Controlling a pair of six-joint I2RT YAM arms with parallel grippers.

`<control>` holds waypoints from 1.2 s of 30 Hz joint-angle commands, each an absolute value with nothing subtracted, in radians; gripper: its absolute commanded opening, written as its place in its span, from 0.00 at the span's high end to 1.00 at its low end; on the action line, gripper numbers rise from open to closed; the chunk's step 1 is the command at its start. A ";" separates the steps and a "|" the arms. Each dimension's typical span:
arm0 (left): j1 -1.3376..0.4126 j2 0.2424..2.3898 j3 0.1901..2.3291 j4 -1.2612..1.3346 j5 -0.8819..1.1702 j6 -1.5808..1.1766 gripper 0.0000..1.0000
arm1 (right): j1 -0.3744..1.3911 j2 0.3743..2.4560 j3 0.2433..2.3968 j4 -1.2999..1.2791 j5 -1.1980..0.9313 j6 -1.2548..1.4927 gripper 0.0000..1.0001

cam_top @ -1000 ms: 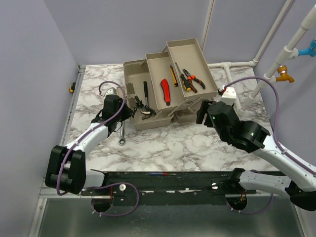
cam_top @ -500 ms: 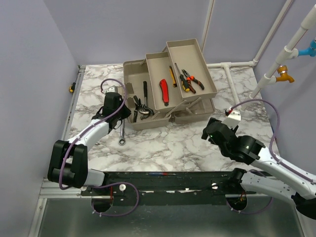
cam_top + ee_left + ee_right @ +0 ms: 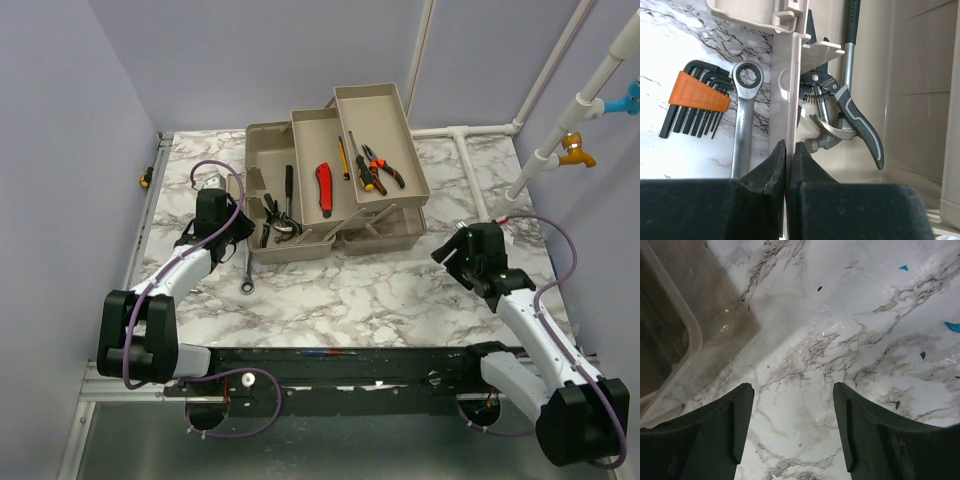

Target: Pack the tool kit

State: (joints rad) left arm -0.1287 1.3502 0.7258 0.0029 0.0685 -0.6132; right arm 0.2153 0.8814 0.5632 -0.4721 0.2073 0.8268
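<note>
The beige-grey toolbox (image 3: 262, 134) stands open at the back middle of the table, its trays folded out. The trays hold a red cutter (image 3: 323, 188), a screwdriver (image 3: 344, 156) and orange-handled pliers (image 3: 381, 166). A hammer (image 3: 288, 192) and grey-handled snips (image 3: 858, 118) lie in the bottom of the box. My left gripper (image 3: 789, 150) is shut on the box's left wall (image 3: 791, 75); it also shows in the top view (image 3: 247, 222). My right gripper (image 3: 792, 390) is open and empty over bare marble, right of the box in the top view (image 3: 444, 252). The smoky lid (image 3: 687, 325) lies to its left.
A ratchet wrench (image 3: 742, 131) and an orange hex-key set (image 3: 696, 97) lie on the marble just outside the box's left wall; the wrench also shows in the top view (image 3: 247, 270). White pipes (image 3: 470, 131) run along the back right. Purple walls close in the table.
My right arm has pulled back from the toolbox's right side to the right. My left gripper has barely moved at the box's left wall. The toolbox has shifted slightly left.
</note>
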 commanded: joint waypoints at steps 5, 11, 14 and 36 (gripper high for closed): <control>-0.090 1.317 0.666 0.034 0.108 -0.592 1.00 | 0.034 1.056 0.631 -0.295 -0.051 0.701 0.32; -0.091 1.315 0.663 0.044 0.121 -0.589 1.00 | 0.035 1.124 0.683 -0.217 -0.060 0.666 0.32; -0.091 1.329 0.670 0.039 0.124 -0.590 1.00 | 0.033 1.140 0.678 -0.137 -0.097 0.669 0.32; -0.095 1.355 0.669 0.081 0.188 -0.588 1.00 | 0.013 1.502 0.830 0.102 -0.371 0.573 0.69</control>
State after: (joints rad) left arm -0.1047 1.3357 0.6830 0.0704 0.1459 -0.6044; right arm 0.0113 1.5185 0.7601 0.1413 -0.4145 0.6380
